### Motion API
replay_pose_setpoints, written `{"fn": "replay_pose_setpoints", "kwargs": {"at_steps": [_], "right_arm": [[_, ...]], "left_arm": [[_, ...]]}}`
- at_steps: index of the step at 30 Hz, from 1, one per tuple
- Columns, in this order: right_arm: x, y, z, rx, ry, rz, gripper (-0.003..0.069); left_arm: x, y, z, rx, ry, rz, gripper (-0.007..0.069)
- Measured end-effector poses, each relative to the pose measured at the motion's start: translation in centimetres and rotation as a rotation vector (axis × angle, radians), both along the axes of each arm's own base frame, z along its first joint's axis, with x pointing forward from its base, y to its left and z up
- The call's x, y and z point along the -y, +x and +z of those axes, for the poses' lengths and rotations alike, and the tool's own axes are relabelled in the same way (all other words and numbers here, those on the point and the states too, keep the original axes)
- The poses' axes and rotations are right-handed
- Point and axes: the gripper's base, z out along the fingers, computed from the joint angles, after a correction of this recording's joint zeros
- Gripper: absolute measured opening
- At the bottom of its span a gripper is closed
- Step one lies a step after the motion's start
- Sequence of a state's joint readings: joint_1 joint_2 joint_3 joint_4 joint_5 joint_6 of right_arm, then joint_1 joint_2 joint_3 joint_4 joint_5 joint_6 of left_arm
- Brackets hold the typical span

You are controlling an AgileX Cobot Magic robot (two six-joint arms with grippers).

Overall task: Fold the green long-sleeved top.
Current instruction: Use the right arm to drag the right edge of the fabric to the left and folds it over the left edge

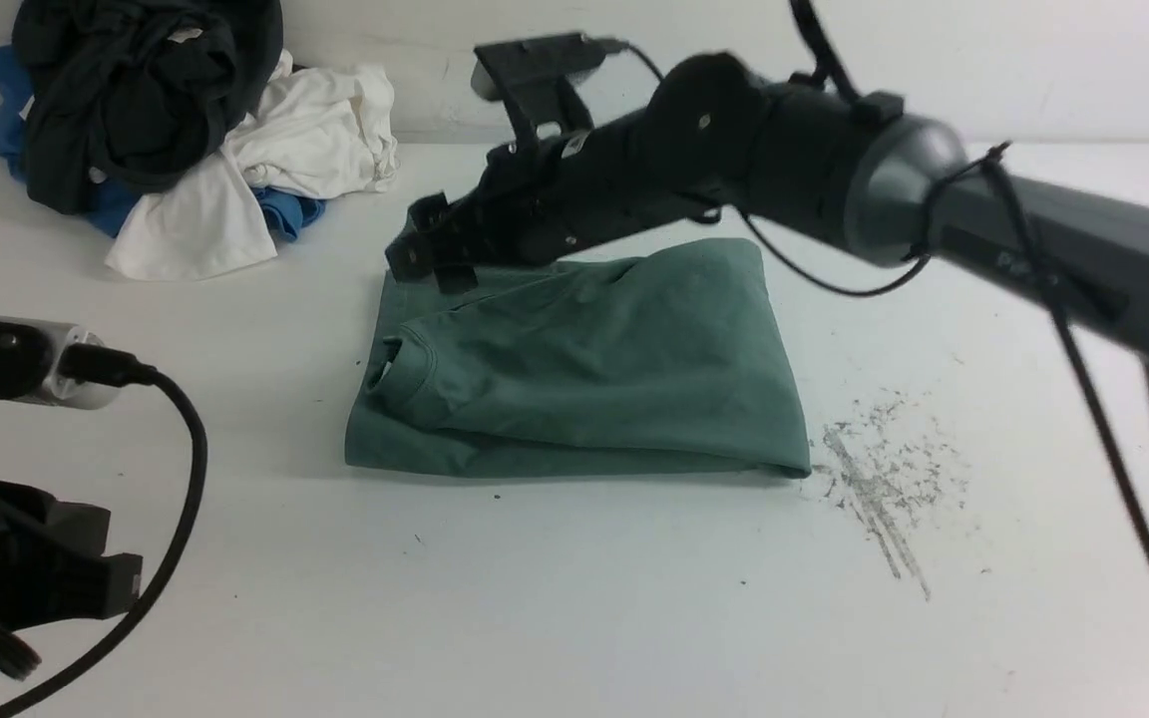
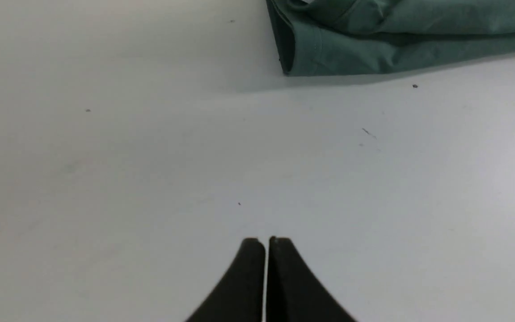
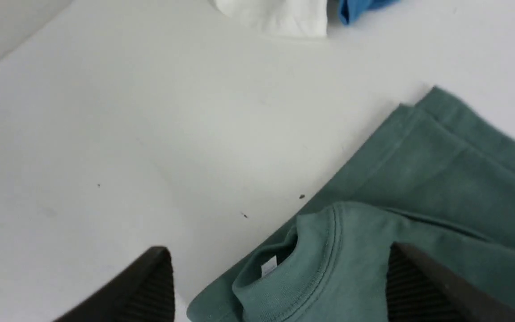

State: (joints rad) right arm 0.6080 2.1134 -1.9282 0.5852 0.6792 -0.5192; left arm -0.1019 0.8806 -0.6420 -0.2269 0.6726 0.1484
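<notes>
The green long-sleeved top (image 1: 584, 369) lies folded into a compact rectangle at the table's middle, neck opening and white label (image 3: 268, 267) toward the left. My right gripper (image 1: 430, 254) is open and empty, hovering over the top's far left corner near the collar; in the right wrist view (image 3: 280, 268) its jaws straddle the collar with nothing between them. My left gripper (image 2: 265, 241) is shut and empty, raised above the table at the near left, apart from the top's near left corner (image 2: 329, 49).
A pile of black (image 1: 136, 90), white (image 1: 305, 140) and blue (image 1: 285, 214) garments sits at the far left corner. White and blue edges show in the right wrist view (image 3: 284, 18). Grey scuff marks (image 1: 879, 479) lie right of the top.
</notes>
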Motion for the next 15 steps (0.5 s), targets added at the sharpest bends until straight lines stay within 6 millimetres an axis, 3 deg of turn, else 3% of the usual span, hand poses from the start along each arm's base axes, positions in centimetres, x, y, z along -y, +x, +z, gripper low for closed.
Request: {"fn": "replay_pose_setpoints", "kwargs": {"at_steps": [2, 4, 6, 7, 10, 15], "right_arm": [[1.6, -0.9, 2.9, 0.060, -0.058, 0.023, 0.0549], [3.0, -1.3, 4.3, 0.089, -0.125, 0.035, 0.0507], [4.2, -1.4, 5.0, 0.100, -0.183, 0.030, 0.0460], [5.9, -1.0, 4.9, 0.082, -0.252, 0.007, 0.0388], [8.5, 0.5, 3.4, 0.000, -0.326, -0.049, 0.0269], [13.1, 4.7, -1.4, -0.168, -0.303, -0.157, 0.0036]], "left_arm": [[0.5, 1.2, 0.3, -0.035, -0.022, -0.033, -0.0007], [1.0, 2.6, 0.8, -0.050, -0.049, -0.064, -0.0007], [1.5, 4.0, 1.2, -0.053, -0.080, -0.090, -0.0007], [2.2, 6.0, 1.6, -0.051, -0.120, -0.129, -0.0007], [3.4, 9.2, 1.8, -0.048, -0.167, -0.196, -0.0007], [6.8, 14.9, 0.8, -0.041, -0.169, -0.356, -0.0007]]}}
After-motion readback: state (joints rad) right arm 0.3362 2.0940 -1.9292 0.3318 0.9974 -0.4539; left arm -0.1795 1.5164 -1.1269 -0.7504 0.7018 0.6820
